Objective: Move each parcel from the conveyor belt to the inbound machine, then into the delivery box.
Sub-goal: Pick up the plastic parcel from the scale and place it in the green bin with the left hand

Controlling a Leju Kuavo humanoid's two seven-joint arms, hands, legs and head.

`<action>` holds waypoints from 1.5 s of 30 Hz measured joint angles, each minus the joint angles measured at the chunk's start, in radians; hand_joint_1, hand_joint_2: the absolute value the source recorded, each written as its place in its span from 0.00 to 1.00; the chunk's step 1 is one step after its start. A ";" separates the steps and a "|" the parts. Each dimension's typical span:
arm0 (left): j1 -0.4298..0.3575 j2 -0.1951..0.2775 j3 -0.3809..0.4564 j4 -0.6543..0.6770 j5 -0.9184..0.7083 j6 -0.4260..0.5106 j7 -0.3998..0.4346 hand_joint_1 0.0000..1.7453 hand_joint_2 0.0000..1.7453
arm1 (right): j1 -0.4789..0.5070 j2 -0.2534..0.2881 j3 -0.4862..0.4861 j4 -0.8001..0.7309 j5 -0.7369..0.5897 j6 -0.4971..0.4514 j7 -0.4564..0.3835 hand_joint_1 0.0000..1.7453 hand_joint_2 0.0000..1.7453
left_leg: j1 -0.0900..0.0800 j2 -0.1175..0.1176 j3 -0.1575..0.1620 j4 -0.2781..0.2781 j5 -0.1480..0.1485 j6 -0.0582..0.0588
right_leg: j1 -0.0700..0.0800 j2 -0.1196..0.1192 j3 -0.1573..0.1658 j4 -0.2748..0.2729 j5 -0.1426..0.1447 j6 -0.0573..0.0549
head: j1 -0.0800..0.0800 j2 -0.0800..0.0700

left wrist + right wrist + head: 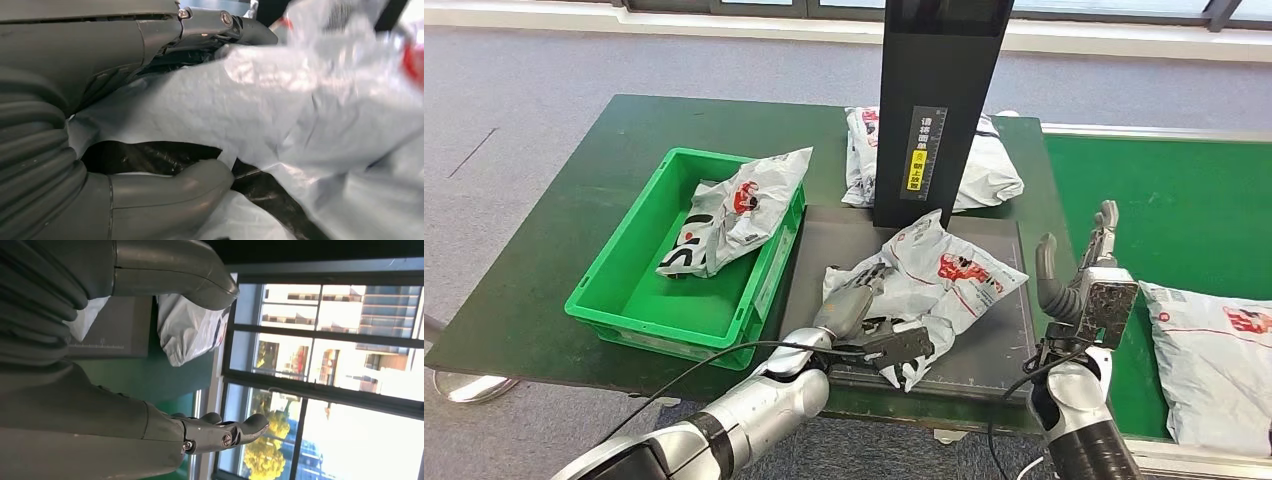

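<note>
Left hand (856,312): fingers and thick grey thumb (170,192) closed on the near-left edge of a parcel (939,275), crumpled film pinched between them.

Held parcel: soft grey-white poly mailer with red print, wrinkled and glossy, large black lettering printed on the film. It lies on the inbound machine's flat dark grey platform (999,340), just in front of the black upright scanner column (934,100).

Right hand (1084,275): raised at the platform's right edge, fingers apart and pointing up, holding nothing.

Delivery box (624,290): bright green rigid plastic crate with ribbed walls, left of the platform. One similar parcel in the box (734,210) is draped over its far right corner.

Parcel on the belt (1214,355): plump, pillow-shaped, on the green conveyor belt (1184,210) at near right.

Parcel behind the column (984,165): lies flat on the dark green table (534,290).

Progress, as judged: one parcel boxed, one at the machine and gripped for transfer to the box, at least one waiting on the belt; the status of the one behind the column is unclear.
</note>
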 joint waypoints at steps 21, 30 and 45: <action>-0.018 0.009 -0.079 0.039 -0.080 0.040 0.012 1.00 1.00 | -0.103 -0.001 0.026 0.079 -0.090 0.098 0.020 0.00 1.00 | 0.000 -0.001 0.002 0.000 0.000 0.000 | 0.000 -0.001 0.003 0.000 0.000 0.000 | 0.000 0.000; -0.017 0.025 0.005 0.021 -0.058 0.231 -0.085 1.00 1.00 | -0.090 -0.004 0.042 0.111 -0.092 0.104 0.021 0.00 1.00 | 0.000 -0.001 0.001 0.000 0.000 0.000 | 0.000 -0.001 0.001 0.000 0.000 0.000 | 0.000 0.000; -0.023 0.044 0.540 -0.274 -0.471 0.322 -0.317 1.00 1.00 | -0.077 -0.007 0.044 0.121 -0.098 0.101 0.021 0.00 1.00 | 0.000 -0.001 0.000 0.000 0.001 0.000 | 0.000 0.000 0.000 0.001 0.000 0.000 | 0.000 0.000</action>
